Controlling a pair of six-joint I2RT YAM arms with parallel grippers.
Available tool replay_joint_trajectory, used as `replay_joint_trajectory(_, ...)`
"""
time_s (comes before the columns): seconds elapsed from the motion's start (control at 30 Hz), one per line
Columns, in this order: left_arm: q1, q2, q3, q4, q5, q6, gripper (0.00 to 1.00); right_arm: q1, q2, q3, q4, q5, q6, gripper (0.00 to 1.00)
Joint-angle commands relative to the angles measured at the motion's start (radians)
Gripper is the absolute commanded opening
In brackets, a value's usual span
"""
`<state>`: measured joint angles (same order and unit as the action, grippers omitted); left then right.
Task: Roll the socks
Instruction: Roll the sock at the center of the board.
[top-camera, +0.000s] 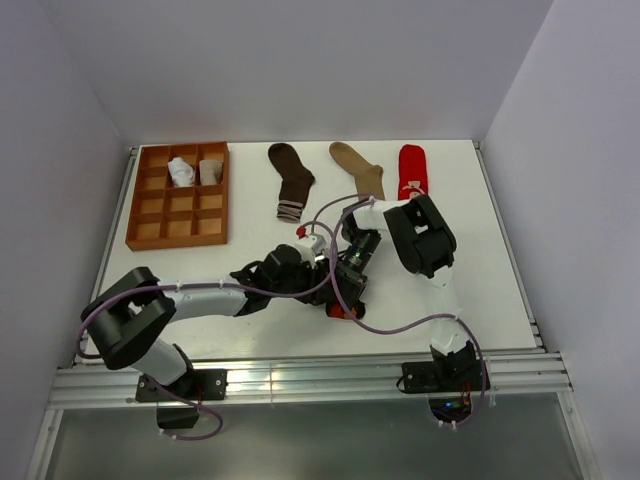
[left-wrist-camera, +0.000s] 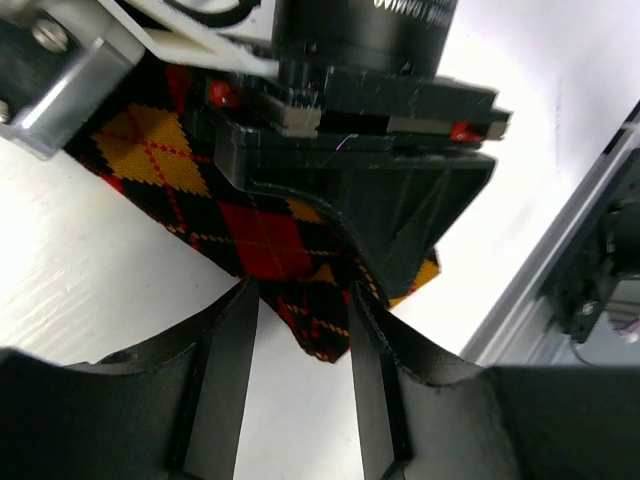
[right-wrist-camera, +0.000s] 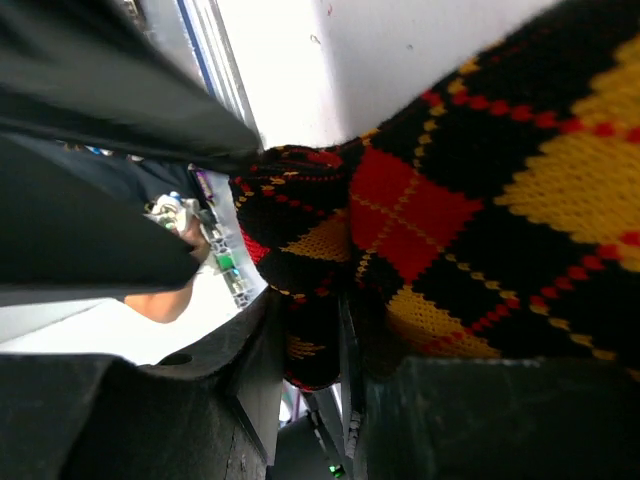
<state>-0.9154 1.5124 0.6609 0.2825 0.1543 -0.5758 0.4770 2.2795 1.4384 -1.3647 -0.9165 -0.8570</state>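
A black-orange argyle sock (right-wrist-camera: 450, 200) lies on the white table near the front, mostly hidden under both grippers in the top view, where only a red bit (top-camera: 345, 312) shows. My right gripper (right-wrist-camera: 310, 345) is shut on a fold of it. My left gripper (left-wrist-camera: 300, 300) is open, with the sock's corner (left-wrist-camera: 320, 335) lying between its fingertips and the jaws not pressing on it. A dark brown sock (top-camera: 291, 180), a tan sock (top-camera: 360, 170) and a red sock (top-camera: 412, 170) lie flat at the back. Two rolled socks, white (top-camera: 181, 172) and beige (top-camera: 210, 172), sit in the tray.
The orange-brown gridded tray (top-camera: 150, 215) stands at the back left. The table's metal front rail (top-camera: 300, 380) runs just in front of the argyle sock. Both arms crowd together mid-table, the right gripper's black body right above the left fingers.
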Motion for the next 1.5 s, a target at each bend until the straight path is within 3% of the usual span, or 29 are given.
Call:
replay_joint_trajectory(0.0, -0.005, 0.047, 0.037, 0.095, 0.053, 0.060, 0.46, -0.011, 0.035, 0.019, 0.070, 0.100, -0.008, 0.19)
replay_joint_trajectory(0.27, -0.007, 0.124, 0.032, 0.196, 0.188, 0.082, 0.51, -0.023, 0.063, 0.047, 0.049, 0.100, -0.001, 0.19)
replay_joint_trajectory(0.53, -0.007, 0.181, 0.022, 0.233, 0.269, 0.057, 0.50, -0.034, 0.066, 0.057, 0.067, 0.096, 0.033, 0.19)
replay_joint_trajectory(0.63, -0.007, 0.204, 0.013, 0.251, 0.274, 0.038, 0.44, -0.034, 0.066, 0.059, 0.079, 0.094, 0.048, 0.20)
replay_joint_trajectory(0.87, -0.007, 0.250, -0.009, 0.244, 0.278, 0.007, 0.06, -0.037, 0.012, 0.024, 0.160, 0.103, 0.116, 0.26)
replay_joint_trajectory(0.93, -0.007, 0.255, -0.009, 0.228, 0.268, -0.005, 0.00, -0.041, -0.026, 0.013, 0.190, 0.104, 0.128, 0.28)
replay_joint_trajectory(1.07, -0.007, 0.272, -0.009, 0.190, 0.238, -0.033, 0.00, -0.060, -0.109, -0.036, 0.234, 0.079, 0.134, 0.41)
replay_joint_trajectory(1.47, 0.032, 0.328, -0.055, 0.234, 0.318, -0.113, 0.00, -0.262, -0.430, -0.157, 0.332, 0.076, 0.098, 0.45)
